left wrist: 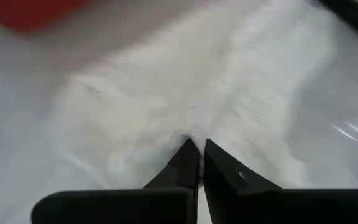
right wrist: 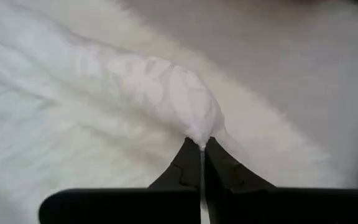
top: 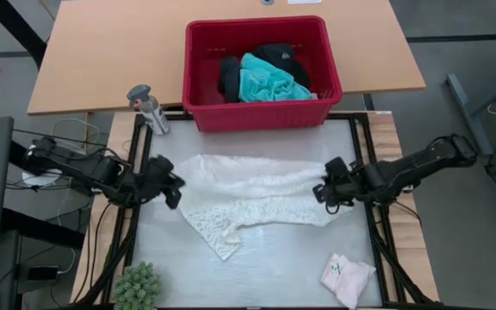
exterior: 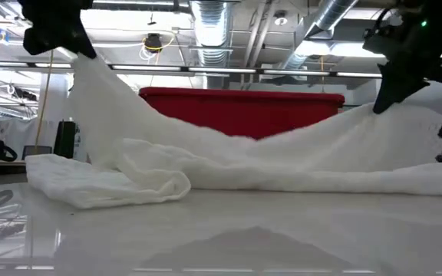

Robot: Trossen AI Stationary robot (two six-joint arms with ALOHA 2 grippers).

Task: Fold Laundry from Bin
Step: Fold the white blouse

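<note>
From above, the white fuzzy top (top: 252, 200) lies spread across the pale surface (top: 265, 267), the left gripper (top: 169, 183) pinching its one end and the right gripper (top: 327, 191) its other. The red bin (top: 261, 112) behind it holds the turquoise shirt (top: 265, 84) and black clothing (top: 231, 73), so most of the laundry is not yet folded; a small pale piece (top: 347, 277) sits near the front corner (whether it is folded, I cannot tell).

At table height, both ends of the top are lifted clear while its middle sags to the surface, one bunched fold resting in front.

Through the left wrist camera, the jaws are clamped together on a peak of white cloth.

The right wrist camera shows the same: jaws closed on a puckered tuft of soft, thick, fuzzy fabric.
</note>
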